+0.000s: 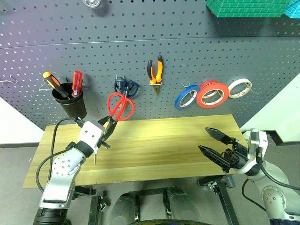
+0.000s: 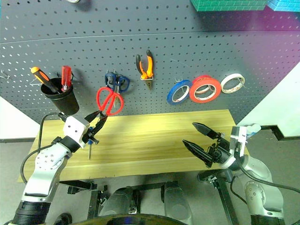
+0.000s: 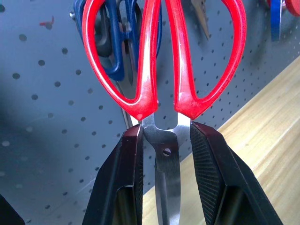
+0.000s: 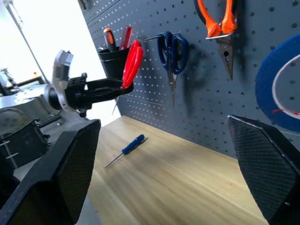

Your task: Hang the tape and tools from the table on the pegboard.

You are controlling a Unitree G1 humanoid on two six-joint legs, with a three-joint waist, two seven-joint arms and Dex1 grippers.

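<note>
so pegboard (image 1: 150, 56) runs along the far edge of the table (image 1: 159, 150). On it, left to right: cup (image 1: 70, 101) w/ two screwdrivers (image 1: 65, 84) stuck in, hung scissors (image 1: 125, 87), pliers (image 1: 155, 70), then four tape rolls bunched up: small roll (image 1: 186, 99), big tape ring (image 1: 212, 94) overlapping one behind it, another roll (image 1: 240, 87) far right. Held scissors (image 1: 121, 106) sit just near of the hung pair, handles up, in left gripper (image 1: 108, 127) over table's far left. Small screwdriver (image 4: 126, 150) lies on the table near left edge. Right gripper (image 1: 214, 143) hangs over near right corner
</note>
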